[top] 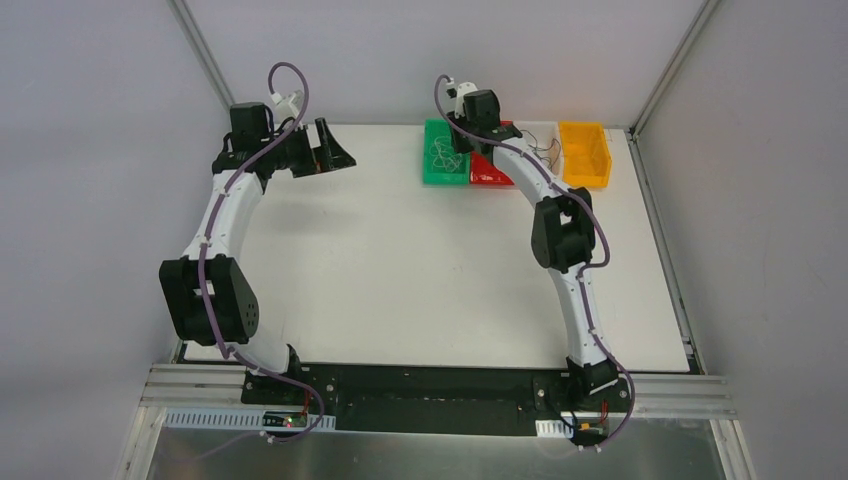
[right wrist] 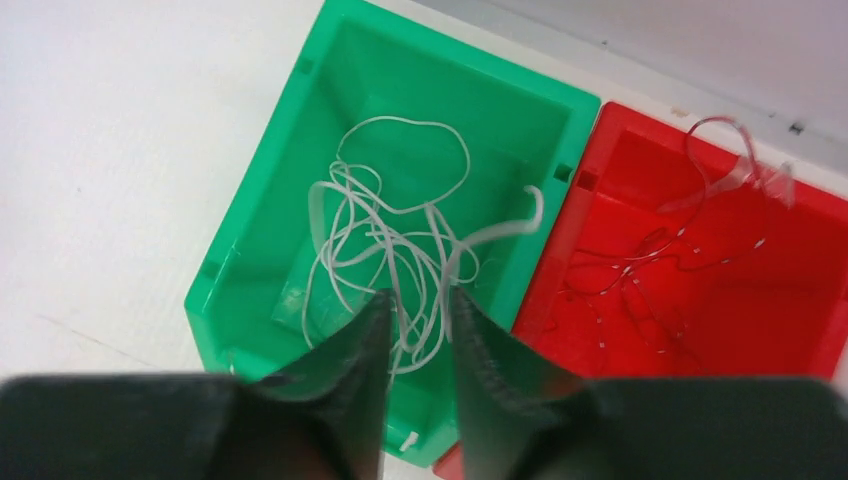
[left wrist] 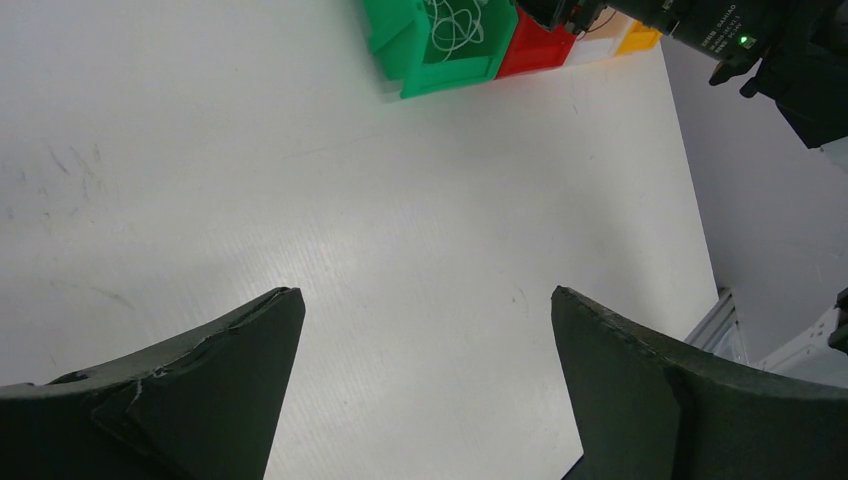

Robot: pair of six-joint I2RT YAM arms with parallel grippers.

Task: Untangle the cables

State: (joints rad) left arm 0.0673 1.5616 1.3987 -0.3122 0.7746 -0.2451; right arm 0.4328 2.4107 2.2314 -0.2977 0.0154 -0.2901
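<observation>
Seeing right gripper [right wrist: 418,330] hovering above green bin [right wrist: 260,230] at far edge of table [top: 400,280], fingers pointing down into it. Reading it as released: narrow slit between the jaws, not clamped flat. Spotting whitish-grey cables [right wrist: 395,240] piled loose in that bin as one tangle of loops, a few strands showing through the slit just under the fingertips. Can't tell whether any strand touches a pad. Can't see anything lifted.

Noting red bin [right wrist: 565,260] touching green bin on its right side, with red cables [right wrist: 640,265] spread thin across its floor and one loop up by the far wall. Kept apart from the whitish-grey pile by the bin walls.

Going by top view: same row running on rightward with whitish bin [top: 545,128], then orange-yellow bin [top: 585,152]. Making out thin dark strands [top: 545,150] in whitish bin, too small to call colour. Can't see into orange-yellow bin well enough to say.

Finding left gripper [left wrist: 425,295] well apart from the bins, over far left of table, held above bare surface. Jaws spread wide, nothing between them, nothing touched. Catching green bin and its cables at top edge of left wrist view, far from those fingers.
</observation>
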